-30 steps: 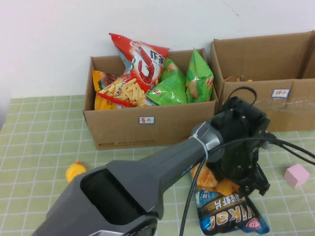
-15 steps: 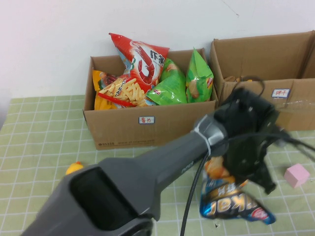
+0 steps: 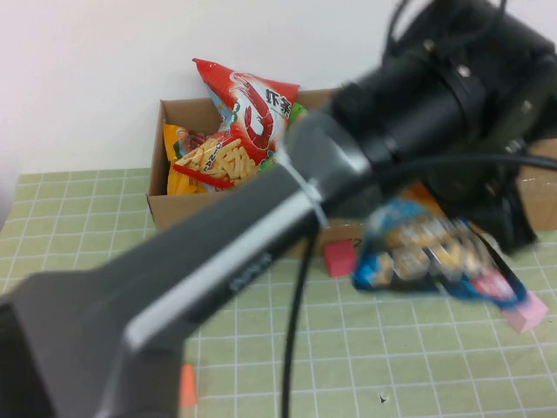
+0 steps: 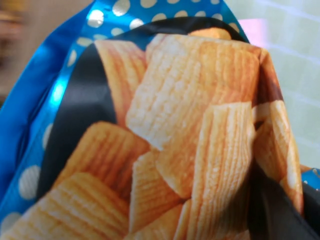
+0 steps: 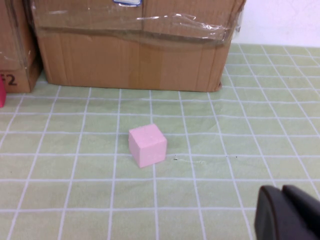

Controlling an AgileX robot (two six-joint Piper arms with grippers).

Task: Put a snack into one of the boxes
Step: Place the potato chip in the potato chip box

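Green grid table (image 3: 78, 218); left tool (image 3: 487, 209) lifts chip bag (image 3: 435, 257); right tool (image 5: 287, 212) low

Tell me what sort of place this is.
Probably a lab tabletop staged for snack sorting: green checked cloth, labelled cardboard boxes against a white wall; left hand holds a chip bag, right hand low.

A glossy foil chip bag (image 4: 150, 130) is seen; matt brown cardboard forms the taped box (image 5: 135, 50), overlaid by shiny clear tape (image 5: 190, 22).
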